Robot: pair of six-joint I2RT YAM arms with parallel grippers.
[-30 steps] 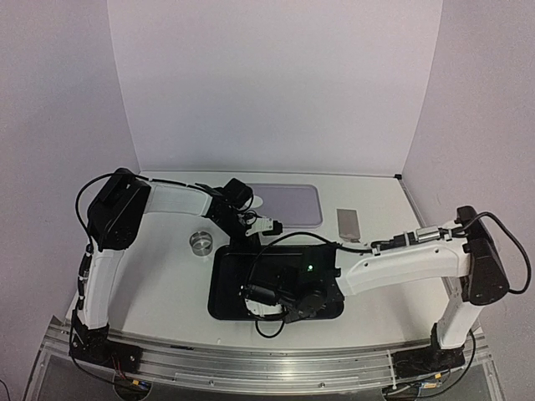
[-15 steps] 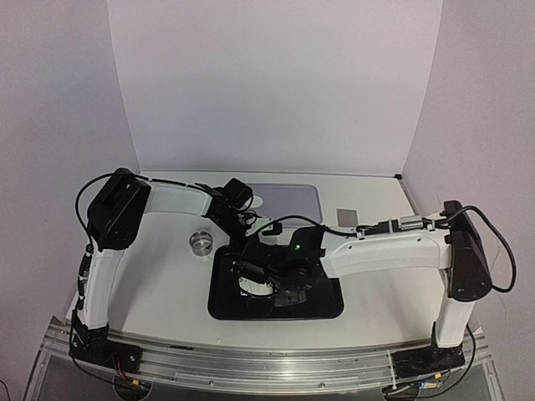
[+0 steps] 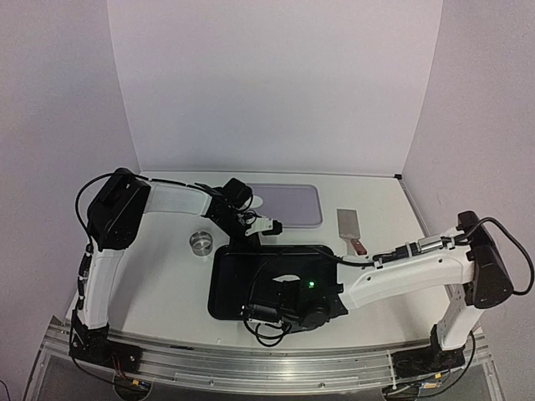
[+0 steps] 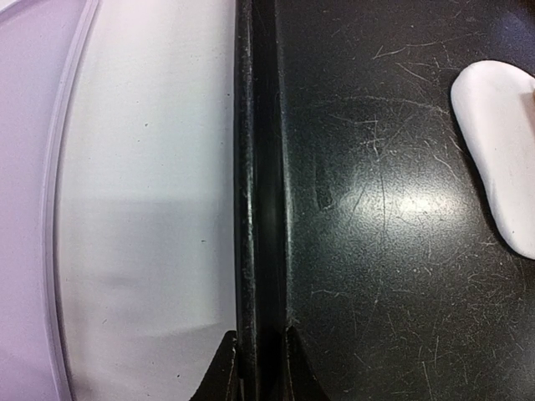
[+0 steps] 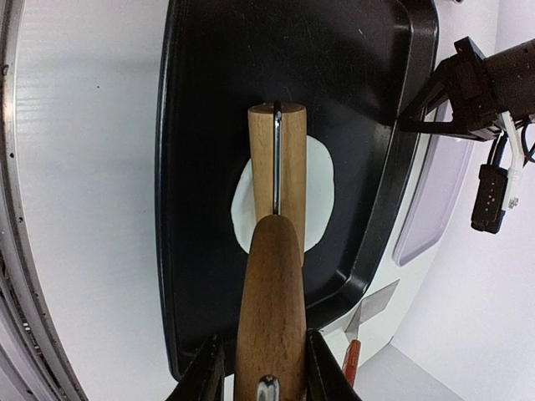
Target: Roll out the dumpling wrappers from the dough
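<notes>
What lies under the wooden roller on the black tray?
Flattened white dough shows on both sides of the wooden roller, resting on the black tray. Its middle strip is covered by the roller.

Left arm (image 3: 175, 199) and right arm (image 3: 410, 271): white link shells, black joint housings, looping black cables. Green indicator lamp (image 3: 311, 284) just behind the right tool (image 5: 266, 368); its fingers (image 5: 209, 372) appear black.
</notes>
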